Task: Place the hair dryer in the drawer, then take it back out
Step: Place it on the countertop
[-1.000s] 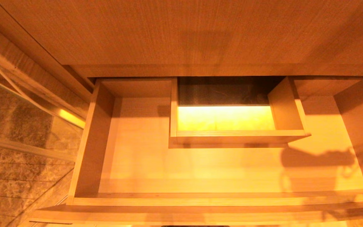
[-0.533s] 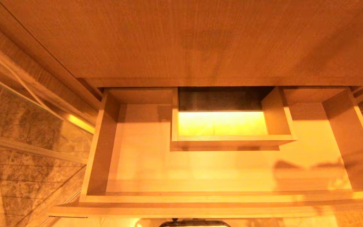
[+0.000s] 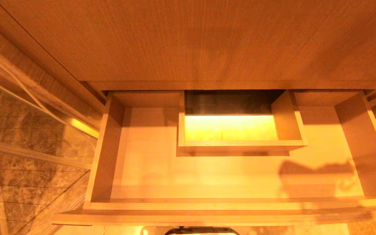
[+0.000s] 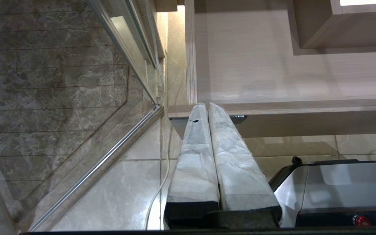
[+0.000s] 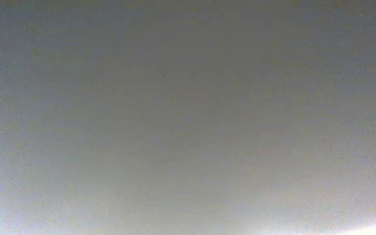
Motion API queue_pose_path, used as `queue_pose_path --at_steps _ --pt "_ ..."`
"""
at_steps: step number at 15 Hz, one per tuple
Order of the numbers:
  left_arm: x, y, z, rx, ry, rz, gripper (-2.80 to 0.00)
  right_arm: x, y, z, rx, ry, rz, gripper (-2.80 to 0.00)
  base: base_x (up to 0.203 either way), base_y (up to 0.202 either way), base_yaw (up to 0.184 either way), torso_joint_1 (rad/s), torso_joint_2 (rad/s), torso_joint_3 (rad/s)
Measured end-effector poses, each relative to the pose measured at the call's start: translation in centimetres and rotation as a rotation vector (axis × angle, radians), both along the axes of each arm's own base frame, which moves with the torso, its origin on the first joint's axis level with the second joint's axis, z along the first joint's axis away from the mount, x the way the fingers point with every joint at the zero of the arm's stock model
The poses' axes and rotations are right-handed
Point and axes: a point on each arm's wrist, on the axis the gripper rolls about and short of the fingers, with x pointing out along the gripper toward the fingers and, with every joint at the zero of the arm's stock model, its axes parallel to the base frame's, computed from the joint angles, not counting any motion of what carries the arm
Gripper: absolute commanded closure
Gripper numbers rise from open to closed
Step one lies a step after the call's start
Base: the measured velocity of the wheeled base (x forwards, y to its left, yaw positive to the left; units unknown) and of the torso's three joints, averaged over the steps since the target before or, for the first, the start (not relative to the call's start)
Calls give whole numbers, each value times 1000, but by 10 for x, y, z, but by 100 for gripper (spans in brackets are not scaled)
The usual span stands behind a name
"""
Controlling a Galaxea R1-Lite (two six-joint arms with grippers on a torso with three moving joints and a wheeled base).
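Observation:
The drawer (image 3: 227, 205) stands pulled open below the wood counter, wide and shallow, in light wood grain. Its floor shows nothing lying on it. A boxed rectangular cut-out (image 3: 240, 143) sits at the middle of its back. The hair dryer is out of view in every frame. A dark shadow (image 3: 315, 169) lies on the drawer floor at the right. My left gripper (image 4: 207, 105) is shut, with white-wrapped fingers (image 4: 194, 156) pressed together and nothing between them. It hangs over the floor tiles, just short of the drawer's (image 4: 273, 65) front left corner. The right wrist view is a blank grey blur, and my right gripper shows nowhere.
The wood countertop (image 3: 191, 42) overhangs the drawer's back. A glass panel with a metal rail (image 4: 109, 153) and a marble wall (image 3: 28, 156) close off the left side. A white cable (image 4: 162, 176) runs down the floor tiles. My base (image 4: 338, 186) is close before the drawer front.
The whole head picture shifted as the camera moved, so the drawer now looks a little smaller and more centred. The shadow on the drawer floor at the right has shifted and sharpened.

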Motion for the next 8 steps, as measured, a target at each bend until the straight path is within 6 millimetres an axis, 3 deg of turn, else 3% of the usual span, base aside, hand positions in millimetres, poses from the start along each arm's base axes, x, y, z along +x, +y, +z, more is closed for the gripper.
queue_pose_path --at_steps 4,8 --pt "0 0 0 0 0 0 0 -1 1 1 -8 -2 1 0 0 0 0 168 -353 -158" --pt "0 0 0 0 0 0 0 7 -5 -5 26 54 -13 0 0 0 0 54 -60 -33"
